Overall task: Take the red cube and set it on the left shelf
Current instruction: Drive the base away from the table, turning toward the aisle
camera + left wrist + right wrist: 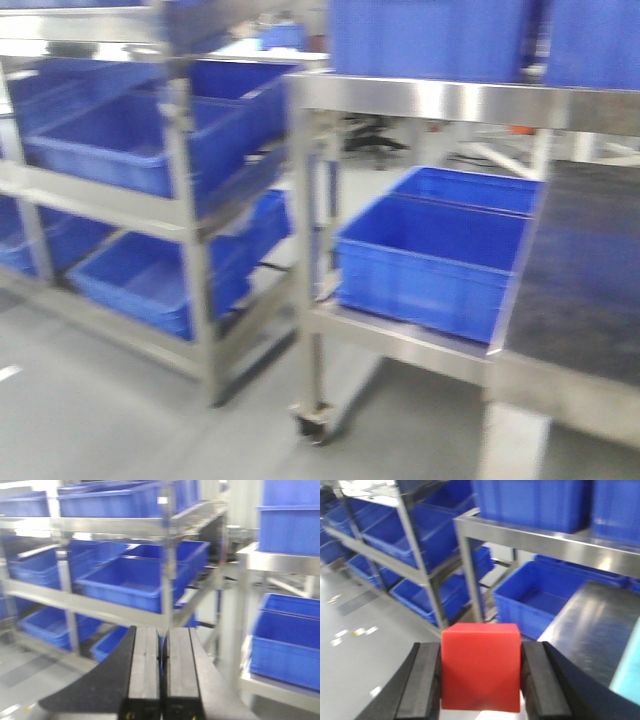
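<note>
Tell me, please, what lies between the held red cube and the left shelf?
Only open grey floor separates the red cube in the right hand from the left shelf; the right wrist view shows it.

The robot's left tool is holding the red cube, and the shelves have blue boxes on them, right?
Not the left one. The right tool holds the red cube, pinched between its black pads, as the right wrist view shows. The left tool is shut with nothing in it. The shelves do carry blue boxes.

Grey floor (100, 410), blue crates (430, 265), dark steel tabletop (580, 270)
</note>
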